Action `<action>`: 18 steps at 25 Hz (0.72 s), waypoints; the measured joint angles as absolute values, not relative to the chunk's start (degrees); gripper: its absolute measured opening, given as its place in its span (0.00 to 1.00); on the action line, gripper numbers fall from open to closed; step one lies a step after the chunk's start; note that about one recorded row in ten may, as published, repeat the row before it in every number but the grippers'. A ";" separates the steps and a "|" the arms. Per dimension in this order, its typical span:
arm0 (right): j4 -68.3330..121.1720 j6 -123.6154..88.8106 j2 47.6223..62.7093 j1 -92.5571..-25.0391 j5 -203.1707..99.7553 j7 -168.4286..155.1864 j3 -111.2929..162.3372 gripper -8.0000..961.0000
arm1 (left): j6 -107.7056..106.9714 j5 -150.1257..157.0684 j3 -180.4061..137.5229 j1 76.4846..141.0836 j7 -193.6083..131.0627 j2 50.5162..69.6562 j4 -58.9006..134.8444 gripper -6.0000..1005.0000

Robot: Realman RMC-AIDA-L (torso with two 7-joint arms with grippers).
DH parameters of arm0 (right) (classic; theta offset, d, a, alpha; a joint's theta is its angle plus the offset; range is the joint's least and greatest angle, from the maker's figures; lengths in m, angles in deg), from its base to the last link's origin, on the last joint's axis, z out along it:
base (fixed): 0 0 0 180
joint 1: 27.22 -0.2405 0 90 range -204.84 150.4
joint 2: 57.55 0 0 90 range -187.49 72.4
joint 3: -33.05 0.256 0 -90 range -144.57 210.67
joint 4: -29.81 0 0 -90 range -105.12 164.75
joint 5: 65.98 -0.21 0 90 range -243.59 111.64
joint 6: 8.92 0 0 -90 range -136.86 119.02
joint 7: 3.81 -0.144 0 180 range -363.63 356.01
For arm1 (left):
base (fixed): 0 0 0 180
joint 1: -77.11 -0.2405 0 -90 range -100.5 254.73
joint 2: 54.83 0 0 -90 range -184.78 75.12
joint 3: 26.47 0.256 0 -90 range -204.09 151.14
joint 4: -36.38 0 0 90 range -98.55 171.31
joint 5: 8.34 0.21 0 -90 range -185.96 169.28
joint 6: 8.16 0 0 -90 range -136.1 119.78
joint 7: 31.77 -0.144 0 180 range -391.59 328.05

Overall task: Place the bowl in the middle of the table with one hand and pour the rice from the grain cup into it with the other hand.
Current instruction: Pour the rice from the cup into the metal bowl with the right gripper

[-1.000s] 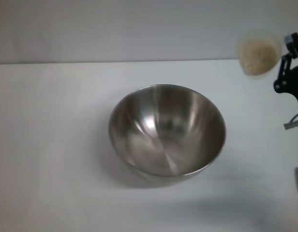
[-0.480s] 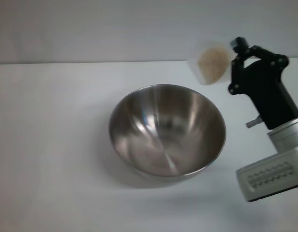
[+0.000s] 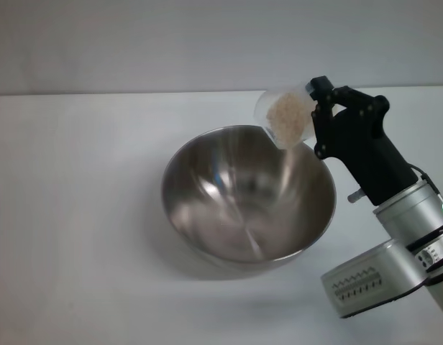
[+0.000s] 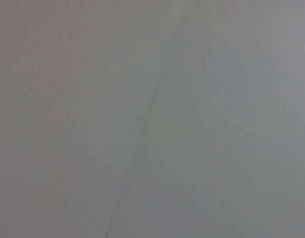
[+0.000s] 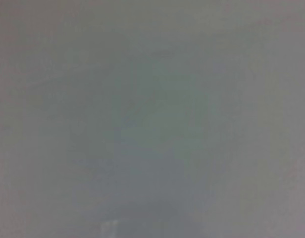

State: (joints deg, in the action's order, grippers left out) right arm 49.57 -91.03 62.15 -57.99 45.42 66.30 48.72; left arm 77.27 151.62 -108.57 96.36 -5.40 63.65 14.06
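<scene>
Head view showed, nearest the robot, the right arm's silver forearm reaching up from the lower right; the bare white bench spread below and to the left; the left arm was nowhere in sight (its wrist view gave only a blank grey surface, as did the right wrist's). Farther in sat the bowl, upright and empty near the middle of the bench, its brushed inside showing no grains. Beyond it, at the far right part of the rim, the right gripper held the grain cup, its jaws closed on the cup's side, though the contact itself was partly hidden by the black housing. The cup was lifted clear of the bench and tipped, its mouth turned toward the bowl's centre and toward the camera, its long axis slanting from the gripper down and leftward; the rice lay banked inside, none seen falling. By my judgement the pour was just opening; done well, it wanted the lip kept inside the rim line and the wrist rolled slowly, so the grains would slide in one stream rather than bounce off the steel wall.
</scene>
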 joint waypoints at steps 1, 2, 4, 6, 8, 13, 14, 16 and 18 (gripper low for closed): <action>49.66 -90.93 62.16 -57.92 45.96 68.36 48.70 0.02 | 77.27 151.62 -108.57 96.36 -5.40 63.65 14.06 0.75; 49.66 -90.93 62.16 -57.92 45.96 68.36 48.70 0.02 | 77.27 151.62 -108.57 96.36 -5.40 63.65 14.06 0.75; 49.71 -90.91 62.16 -57.91 46.65 72.02 48.55 0.02 | 77.27 151.62 -108.56 96.36 -5.40 63.64 14.06 0.75; 49.71 -90.91 62.16 -57.93 46.85 72.90 48.50 0.02 | 77.27 151.62 -108.57 96.36 -5.40 63.65 14.06 0.75; 49.64 -90.87 62.16 -58.03 47.61 75.52 48.38 0.02 | 77.27 151.62 -108.57 96.36 -5.40 63.64 14.06 0.75; 49.30 -90.83 62.16 -58.14 49.75 79.75 48.26 0.02 | 77.27 151.62 -108.23 96.36 -5.40 63.64 14.06 0.75; 49.20 -90.83 62.16 -58.19 50.35 80.97 48.26 0.02 | 77.27 151.62 -108.18 96.36 -5.40 63.64 14.06 0.75; 49.04 -90.84 62.16 -58.22 50.79 81.58 48.25 0.02 | 77.27 151.62 -108.17 96.36 -5.40 63.64 14.06 0.75; 48.61 -90.91 62.16 -58.25 52.00 82.38 48.37 0.02 | 77.18 151.62 -108.14 96.36 -5.40 63.65 14.06 0.75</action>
